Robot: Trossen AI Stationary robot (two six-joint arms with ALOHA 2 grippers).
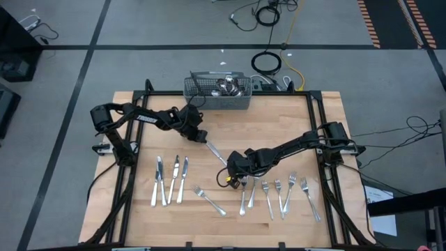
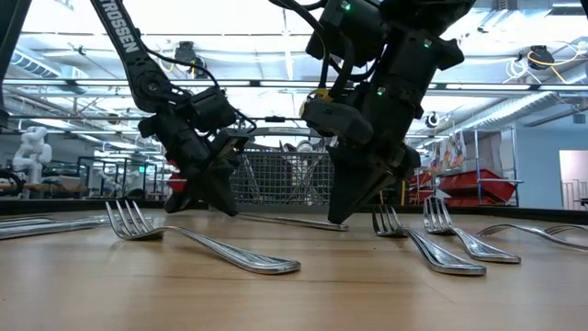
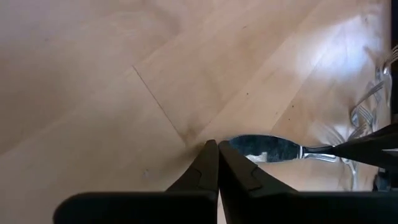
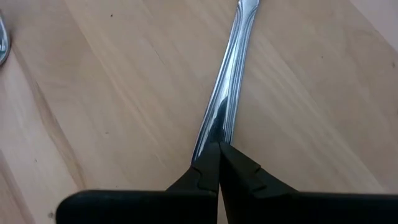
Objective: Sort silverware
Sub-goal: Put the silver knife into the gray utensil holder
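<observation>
A table knife spans the gap between my two grippers at the table's middle. My right gripper is shut on its handle end. My left gripper is shut, its fingertips right at the rounded blade tip. Other silverware lies flat on the wood. Four knives lie near left, a lone fork at the near middle. Several forks lie near right. My left gripper's shut fingers stand beside the knife's blade tip, which lies next to the outer side of one finger. Whether they touch, I cannot tell. My right gripper pinches the handle's free end between its two fingers, slanting down from the table's right and lying along the handle. The knife reaches away toward my left gripper. I cannot tell whether it is clear of the table.
A grey wire-mesh basket holding more silverware stands at the table's far edge, behind my left gripper. Black frame rails run along the table's sides. Bare wood lies between the basket and the rows of cutlery.
</observation>
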